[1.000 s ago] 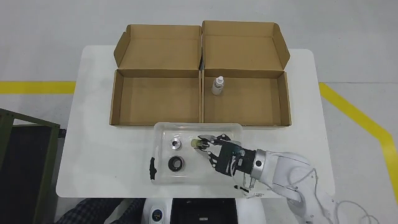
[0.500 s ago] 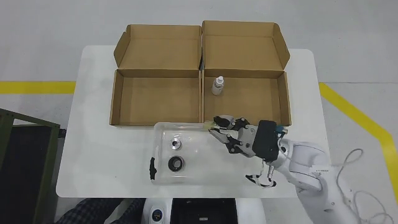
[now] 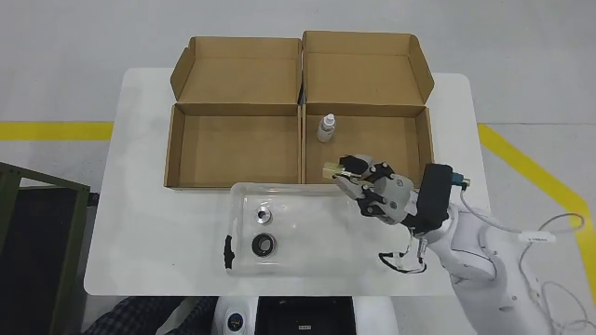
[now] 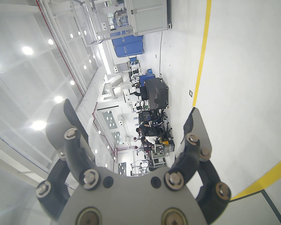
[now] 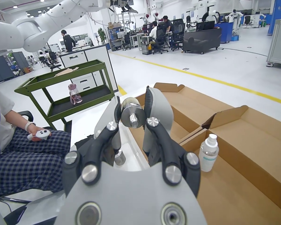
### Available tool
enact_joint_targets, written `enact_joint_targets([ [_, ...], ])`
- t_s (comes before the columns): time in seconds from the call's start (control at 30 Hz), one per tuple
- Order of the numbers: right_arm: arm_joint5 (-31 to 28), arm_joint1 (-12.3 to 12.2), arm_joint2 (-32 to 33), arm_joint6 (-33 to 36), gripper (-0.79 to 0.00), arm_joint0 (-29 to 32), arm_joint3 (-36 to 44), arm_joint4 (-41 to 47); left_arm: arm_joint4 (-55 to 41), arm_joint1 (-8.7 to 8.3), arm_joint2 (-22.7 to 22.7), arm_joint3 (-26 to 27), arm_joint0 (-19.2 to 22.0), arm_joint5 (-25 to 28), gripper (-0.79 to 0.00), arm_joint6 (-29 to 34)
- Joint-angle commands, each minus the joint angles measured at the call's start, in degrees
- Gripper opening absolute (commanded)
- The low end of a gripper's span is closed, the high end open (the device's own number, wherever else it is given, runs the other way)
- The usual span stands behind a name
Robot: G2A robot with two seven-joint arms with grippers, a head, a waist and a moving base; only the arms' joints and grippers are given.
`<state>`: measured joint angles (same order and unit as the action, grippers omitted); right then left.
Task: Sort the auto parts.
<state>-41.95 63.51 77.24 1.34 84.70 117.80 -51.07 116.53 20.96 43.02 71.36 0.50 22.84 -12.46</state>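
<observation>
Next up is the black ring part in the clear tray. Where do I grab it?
Come straight down from above and pinch across its outer rim: the black ring part seems to lie flat on the clear tray floor, hole up, with free space around it.

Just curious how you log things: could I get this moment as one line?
right gripper: shut on part | over right box, near bottle | tray: two parts | left gripper: open
</observation>
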Motion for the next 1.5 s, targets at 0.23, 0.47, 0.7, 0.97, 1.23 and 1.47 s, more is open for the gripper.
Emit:
enact_joint_targets([
  [0.23, 0.12, -0.09, -0.05, 1.09, -0.785, -0.54, 0.42, -2.84, 0.00, 0.00, 0.00, 0.00, 0.00, 0.00, 0.000, 0.00],
  [0.47, 2.27, -0.04, -1.67, 3.75, -0.785, -1.75, 0.19, -7.68, 0.00, 0.00, 0.00, 0.00, 0.00, 0.00, 0.000, 0.00],
  [0.7, 4.73, 0.02, -3.95, 8.67, -0.785, -3.86, -0.85, -13.11, 0.00, 0.00, 0.00, 0.00, 0.00, 0.00, 0.000, 0.00],
  [0.97, 7.80, -0.04, -4.27, 15.16, -0.785, -6.80, -2.79, -17.29, 0.00, 0.00, 0.00, 0.00, 0.00, 0.00, 0.000, 0.00],
  [1.23, 9.00, -0.10, -4.53, 23.03, -0.785, -11.29, -6.31, -19.26, 0.00, 0.00, 0.00, 0.00, 0.00, 0.00, 0.000, 0.00],
  [1.47, 10.13, 0.12, -6.68, 29.27, -0.785, -16.19, -10.13, -22.28, 0.00, 0.00, 0.00, 0.00, 0.00, 0.00, 0.000, 0.00],
])
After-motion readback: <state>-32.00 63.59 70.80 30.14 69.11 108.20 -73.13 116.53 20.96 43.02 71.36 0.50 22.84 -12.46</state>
